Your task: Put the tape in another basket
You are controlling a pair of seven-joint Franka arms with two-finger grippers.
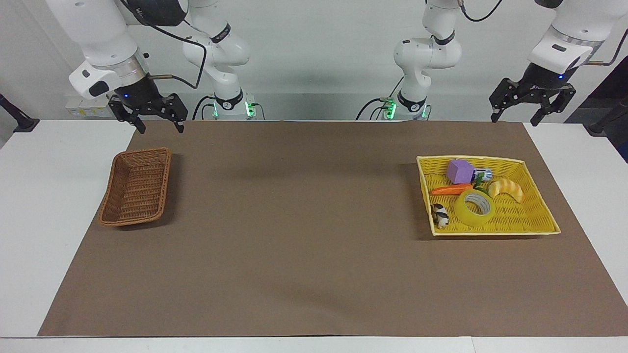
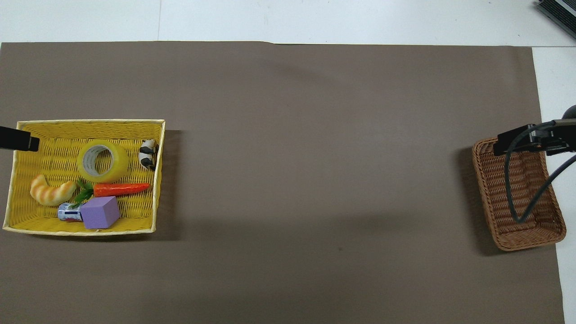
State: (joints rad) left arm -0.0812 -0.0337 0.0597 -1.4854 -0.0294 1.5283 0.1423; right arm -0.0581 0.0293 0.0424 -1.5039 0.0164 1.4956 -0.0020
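Tape (image 1: 474, 208) lies flat in the yellow basket (image 1: 539, 223) (toward left arm's end of table), beside the carrot (image 1: 451, 189) and croissant toy (image 1: 507, 189). Left gripper (image 1: 532, 115), jaws wide and holding nothing, hangs well apart from tape, w/ the roll farther from the robots. Right gripper (image 1: 156, 128), also wide, hangs near the brown basket (image 1: 136, 186).

The scene was evenly and brightly lit from above, with no glare on the matte brown mat (image 1: 294, 235). Soft, blurred arm shadows lay across the mat in both views. The yellow basket (image 2: 157, 180) cast a short dark shadow toward the middle of the desk (image 1: 44, 196), and the brown basket (image 1: 110, 189) a similar one. Both views were fairly sharp, though small things looked slightly soft. Straight edges stayed straight, without visible bending near the borders.
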